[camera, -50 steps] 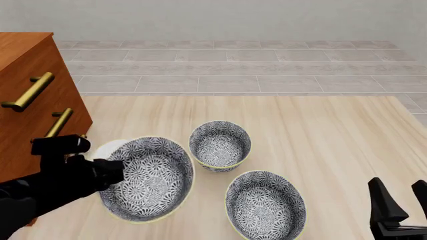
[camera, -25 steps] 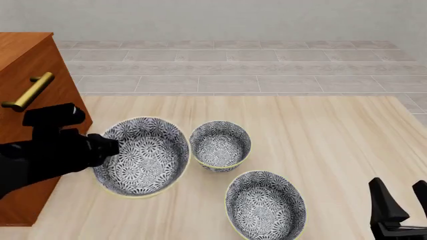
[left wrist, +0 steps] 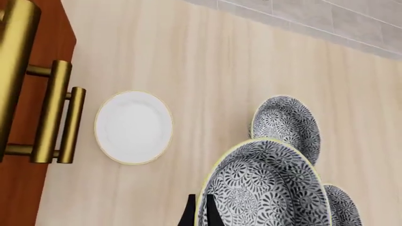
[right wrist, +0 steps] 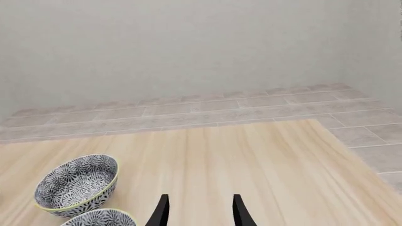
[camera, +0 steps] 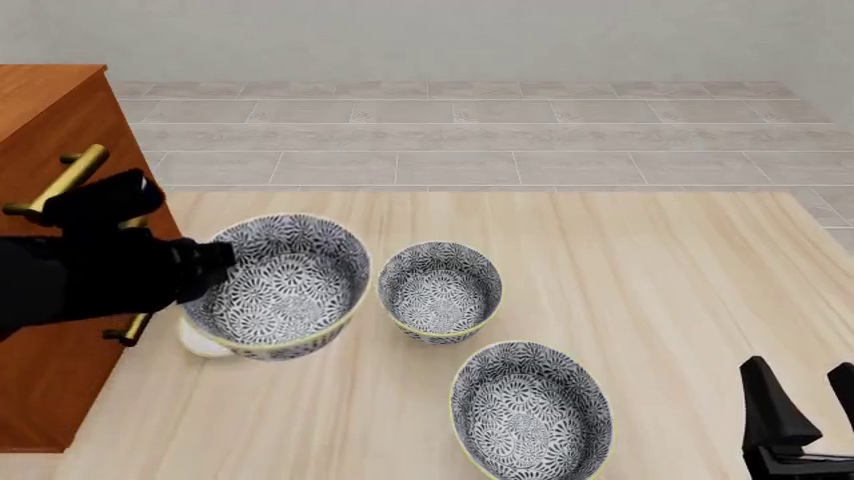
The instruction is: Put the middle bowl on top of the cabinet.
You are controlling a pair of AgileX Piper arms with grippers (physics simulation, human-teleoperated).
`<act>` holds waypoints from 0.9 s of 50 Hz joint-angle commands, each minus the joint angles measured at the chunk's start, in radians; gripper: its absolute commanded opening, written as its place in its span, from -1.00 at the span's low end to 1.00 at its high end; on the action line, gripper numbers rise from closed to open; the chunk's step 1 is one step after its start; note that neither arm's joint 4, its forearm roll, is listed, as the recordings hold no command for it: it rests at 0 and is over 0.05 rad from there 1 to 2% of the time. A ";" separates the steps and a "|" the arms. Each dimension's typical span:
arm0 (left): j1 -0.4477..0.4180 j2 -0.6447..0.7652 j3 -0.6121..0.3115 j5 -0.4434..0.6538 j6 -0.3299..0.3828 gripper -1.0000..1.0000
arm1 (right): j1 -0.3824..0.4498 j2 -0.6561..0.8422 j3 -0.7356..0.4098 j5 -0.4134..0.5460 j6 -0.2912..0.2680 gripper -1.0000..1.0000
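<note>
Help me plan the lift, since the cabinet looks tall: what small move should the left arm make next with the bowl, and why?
Probably keep raising it. The left claw holds the bowl by its rim, clear of the table with the white plate exposed beneath, but in the front view the bowl hangs beside the cabinet front near its handles, below its top. It likely needs more height before moving over.

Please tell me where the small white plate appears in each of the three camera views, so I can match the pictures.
Front view: only an edge of the plate shows, under the bowl held by the left gripper.
Left wrist view: the whole plate lies beside the cabinet.
Right wrist view: not in it.
Shared landmark: the cabinet's brass handles.
</note>
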 commanded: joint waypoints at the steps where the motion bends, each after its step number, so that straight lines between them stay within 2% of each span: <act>1: -0.026 0.008 -0.036 0.027 -0.090 -1.00 | -0.003 -0.003 0.000 0.002 0.004 1.00; 2: -0.041 0.002 -0.027 0.024 -0.126 -1.00 | -0.003 -0.005 0.000 0.005 0.004 1.00; 8: -0.030 0.011 -0.060 0.046 -0.123 -1.00 | -0.003 -0.009 0.000 0.008 0.005 1.00; 11: -0.024 0.018 -0.091 0.066 -0.098 -1.00 | -0.004 -0.008 0.000 0.007 0.005 1.00; 19: -0.008 0.035 -0.131 0.096 -0.113 -1.00 | -0.004 -0.002 0.000 0.001 0.007 1.00; 21: 0.015 0.046 -0.149 0.109 -0.093 -1.00 | -0.004 -0.002 0.000 0.002 0.006 1.00; 23: 0.031 0.048 -0.154 0.114 -0.105 -1.00 | -0.003 -0.001 -0.001 0.002 0.006 1.00; 29: 0.065 0.073 -0.210 0.157 -0.073 -1.00 | -0.004 -0.003 0.000 0.004 0.008 1.00; 30: 0.094 0.076 -0.240 0.174 -0.045 -1.00 | -0.003 -0.004 0.000 0.005 0.007 1.00; 39: 0.091 0.083 -0.327 0.234 -0.051 -1.00 | -0.001 0.002 0.000 0.001 0.005 1.00; 45: 0.123 0.106 -0.419 0.289 -0.012 -1.00 | 0.000 -0.001 0.000 0.006 0.003 1.00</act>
